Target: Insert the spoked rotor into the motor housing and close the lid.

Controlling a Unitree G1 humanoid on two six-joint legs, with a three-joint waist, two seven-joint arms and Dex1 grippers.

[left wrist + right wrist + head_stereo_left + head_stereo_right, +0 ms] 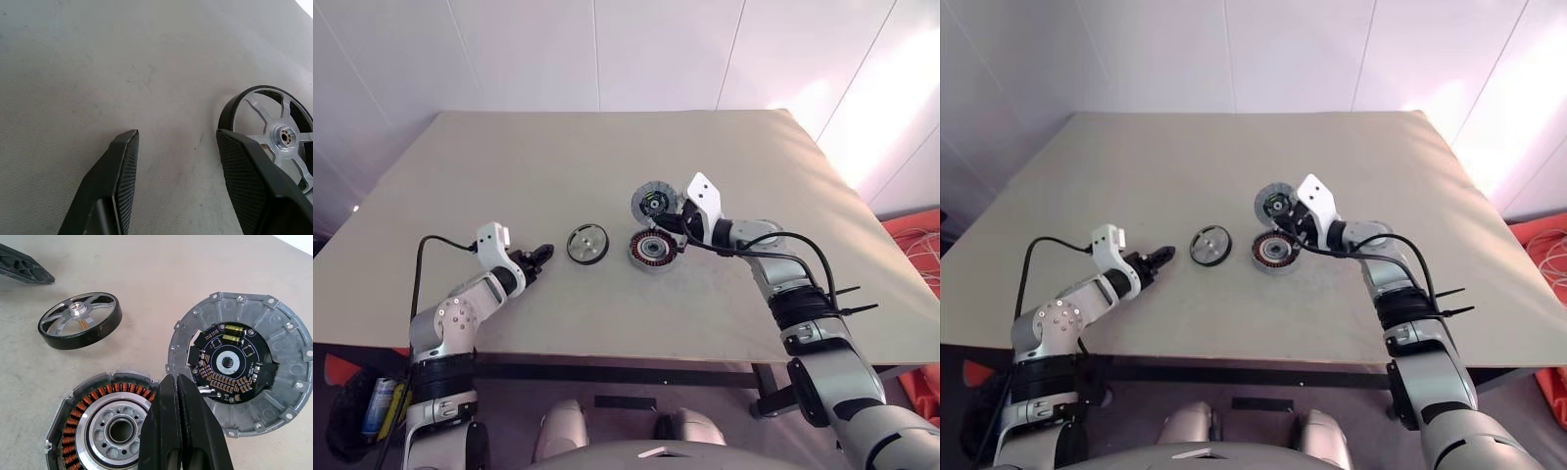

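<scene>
The spoked rotor [587,244], black-rimmed with a silvery spoked face, lies flat on the table. Just to its left my left gripper [542,257] is open, nothing between its fingers; in the left wrist view the rotor [274,134] sits just beyond one fingertip [234,147]. Right of the rotor rests the motor housing [653,251] with its copper windings [83,406]. The lid [653,203] stands tilted up behind it, its green-black inner face [230,362] showing. My right gripper [175,381] is shut, its tips at the joint between housing and lid.
The beige table [607,147] stretches wide behind the parts. Its front edge [607,354] runs close below both arms. A black cable [803,250] loops along my right forearm. Orange items [915,245] lie on the floor past the table's right side.
</scene>
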